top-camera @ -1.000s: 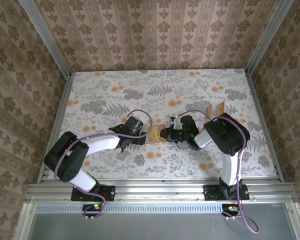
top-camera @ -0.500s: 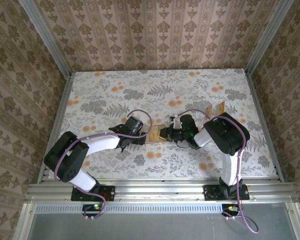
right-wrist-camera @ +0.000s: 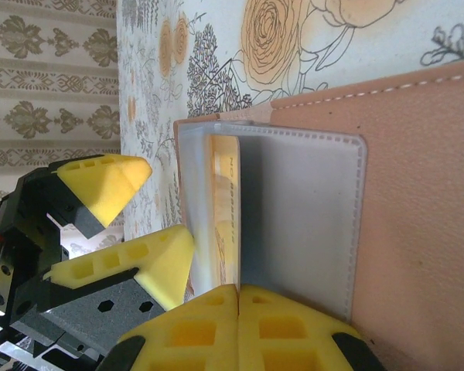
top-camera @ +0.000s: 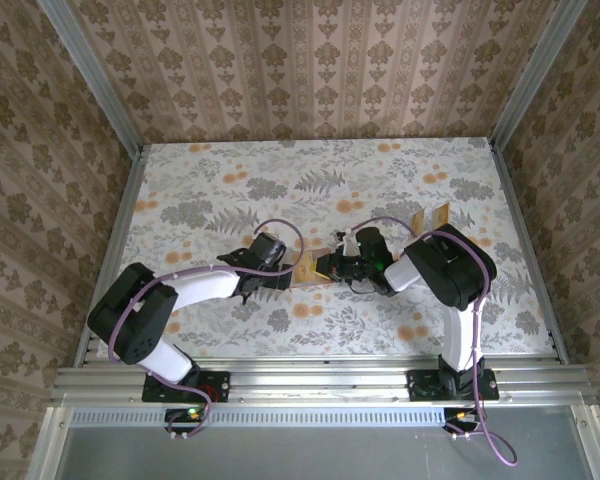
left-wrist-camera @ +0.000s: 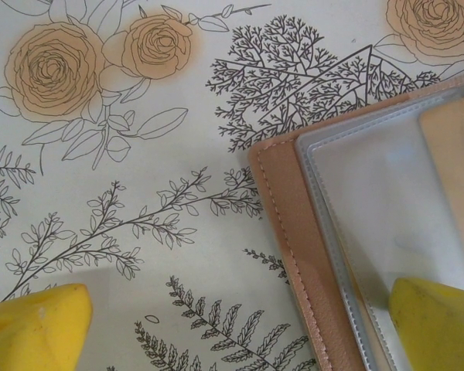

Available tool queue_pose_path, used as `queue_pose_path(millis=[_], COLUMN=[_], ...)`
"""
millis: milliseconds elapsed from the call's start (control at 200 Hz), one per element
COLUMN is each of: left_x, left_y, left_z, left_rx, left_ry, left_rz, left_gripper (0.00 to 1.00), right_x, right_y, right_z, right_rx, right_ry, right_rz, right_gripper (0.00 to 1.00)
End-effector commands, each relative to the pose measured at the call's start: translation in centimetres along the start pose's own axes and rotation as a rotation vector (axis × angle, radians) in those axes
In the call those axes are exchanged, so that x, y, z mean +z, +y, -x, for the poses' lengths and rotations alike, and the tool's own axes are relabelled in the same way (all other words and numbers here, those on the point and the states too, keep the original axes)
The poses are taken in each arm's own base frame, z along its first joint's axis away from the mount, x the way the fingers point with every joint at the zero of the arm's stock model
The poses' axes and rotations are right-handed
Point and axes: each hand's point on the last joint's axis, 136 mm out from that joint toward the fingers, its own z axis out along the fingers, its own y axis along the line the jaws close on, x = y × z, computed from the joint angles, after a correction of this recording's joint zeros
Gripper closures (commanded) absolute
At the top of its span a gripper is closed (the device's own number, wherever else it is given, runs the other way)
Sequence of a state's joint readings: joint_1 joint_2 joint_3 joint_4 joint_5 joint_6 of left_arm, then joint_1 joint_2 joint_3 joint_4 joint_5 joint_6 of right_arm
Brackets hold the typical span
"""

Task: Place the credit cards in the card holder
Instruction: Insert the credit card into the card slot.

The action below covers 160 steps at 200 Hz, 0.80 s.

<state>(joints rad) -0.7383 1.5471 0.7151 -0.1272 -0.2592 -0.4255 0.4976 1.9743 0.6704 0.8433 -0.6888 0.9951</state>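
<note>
Thin, stiff and slick, the card (right-wrist-camera: 226,220) likely needs an edge pinch to slide into the floppy wallet (right-wrist-camera: 417,193), with left fingers (top-camera: 285,272) spread open and right fingers (right-wrist-camera: 238,325) shut.

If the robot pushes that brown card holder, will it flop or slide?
It would probably bend rather than stay stiff: the card holder looks like thin stitched leather lying open and flat. Its clear sleeve looks thin and glossy, so it is likely floppy and slippery. Being so flat, the holder should slide on the table, not tip or roll.
</note>
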Motion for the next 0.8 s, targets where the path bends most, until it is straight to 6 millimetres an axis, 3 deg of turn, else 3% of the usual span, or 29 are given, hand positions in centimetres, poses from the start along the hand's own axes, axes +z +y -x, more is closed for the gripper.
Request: queue_pose_path(millis=[0,250,470,795], left_x=[0.2,-0.1,-0.8,-2.3], left_y=[0.9,1.1,1.9,3.7], left_z=[-2.2,-2.0,-1.4,-1.2], left_rx=[0.019,-0.012,-0.076,-0.134], left_ry=[0.069,0.058,0.034,0.013], left_rz=[0.031,0.021,-0.002,0.005], left_gripper=[0.0,0.0,0.0,0.0], right_x=[0.5,-0.7,-1.5,-2.8], right_y=[-2.9,-1.5,0.1,2.8], right_z=[-1.9,-0.9,0.2,2.2], right_rx=[0.048,-0.004,-0.058,-0.147], right_ry=[0.056,0.053,0.06,0.045], right_rz=[-0.099,-0.146,-0.208,-0.277], right_gripper=[1.0,0.59,0.38,0.38])
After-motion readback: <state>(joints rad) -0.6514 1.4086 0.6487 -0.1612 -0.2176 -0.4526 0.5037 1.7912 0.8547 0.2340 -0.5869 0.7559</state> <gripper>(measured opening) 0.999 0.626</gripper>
